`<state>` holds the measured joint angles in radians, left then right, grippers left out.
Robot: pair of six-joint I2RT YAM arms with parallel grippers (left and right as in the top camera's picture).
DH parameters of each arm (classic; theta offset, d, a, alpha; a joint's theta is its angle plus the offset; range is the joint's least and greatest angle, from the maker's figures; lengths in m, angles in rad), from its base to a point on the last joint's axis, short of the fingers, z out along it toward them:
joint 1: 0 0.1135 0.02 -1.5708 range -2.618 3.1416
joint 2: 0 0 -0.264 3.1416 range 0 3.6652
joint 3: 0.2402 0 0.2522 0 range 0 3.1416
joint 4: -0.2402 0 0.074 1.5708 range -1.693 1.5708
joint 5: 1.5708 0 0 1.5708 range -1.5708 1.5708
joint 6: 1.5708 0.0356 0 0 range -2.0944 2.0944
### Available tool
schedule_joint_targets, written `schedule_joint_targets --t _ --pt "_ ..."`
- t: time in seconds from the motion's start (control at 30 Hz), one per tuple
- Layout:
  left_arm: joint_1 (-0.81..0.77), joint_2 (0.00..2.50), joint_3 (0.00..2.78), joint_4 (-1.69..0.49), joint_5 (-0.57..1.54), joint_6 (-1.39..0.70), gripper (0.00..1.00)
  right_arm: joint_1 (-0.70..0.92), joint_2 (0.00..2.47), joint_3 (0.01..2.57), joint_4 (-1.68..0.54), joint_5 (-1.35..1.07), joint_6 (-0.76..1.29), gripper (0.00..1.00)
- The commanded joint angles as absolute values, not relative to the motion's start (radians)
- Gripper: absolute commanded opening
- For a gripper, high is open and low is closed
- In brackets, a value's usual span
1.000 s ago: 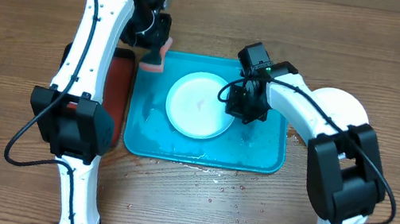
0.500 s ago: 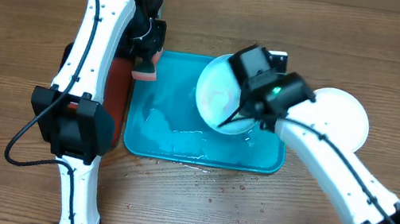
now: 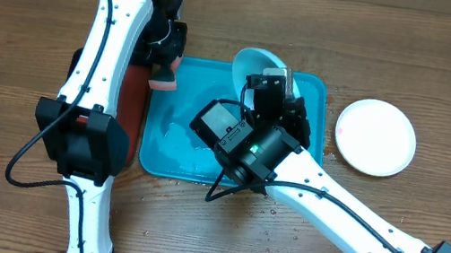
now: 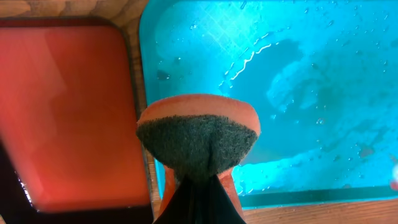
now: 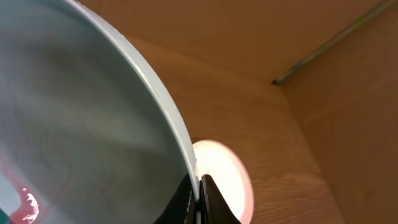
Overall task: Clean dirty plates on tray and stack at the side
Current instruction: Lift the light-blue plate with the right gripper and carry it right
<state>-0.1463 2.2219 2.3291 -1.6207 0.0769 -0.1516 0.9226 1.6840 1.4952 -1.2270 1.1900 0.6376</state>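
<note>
overhead, you had the right gripper clamped on the rim of the cyan-rimmed plate, holding it tipped steeply on edge above the far right part of the tray. the tray floor was wet and bare of plates, and drops of water lay on the table just beside its near edge.

the right wrist view showed the two fingers pressed together on the thin rim of the cyan-rimmed plate. a red smear sat low on its pale face. past the rim lay the white plate, flat on the wood.

overhead, that white plate rested on the table to the right of the tray, well apart from the lifted one.

your left gripper was closed on the sponge at the tray's far left corner. in the left wrist view the sponge — orange body, dark scouring face toward the camera — hung over the rim between the red tray and the tray. you could not tell whether it touched either.
</note>
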Motion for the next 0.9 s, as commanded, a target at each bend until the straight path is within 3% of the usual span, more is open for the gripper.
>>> schedule_joint_targets --t 0.0,0.37,0.87 --pt "-0.165 2.197 2.344 -1.612 0.071 -0.165 0.04 0.921 1.649 1.507 -1.226 1.351 0.666 0.04" --pt "-0.175 2.197 2.344 -1.606 0.071 -0.165 0.04 0.980 1.629 1.508 -1.226 1.574 0.666 0.04" --pt "-0.183 2.194 2.344 -1.626 0.070 -0.165 0.04 1.010 1.409 1.508 -1.230 1.475 0.690 0.04"
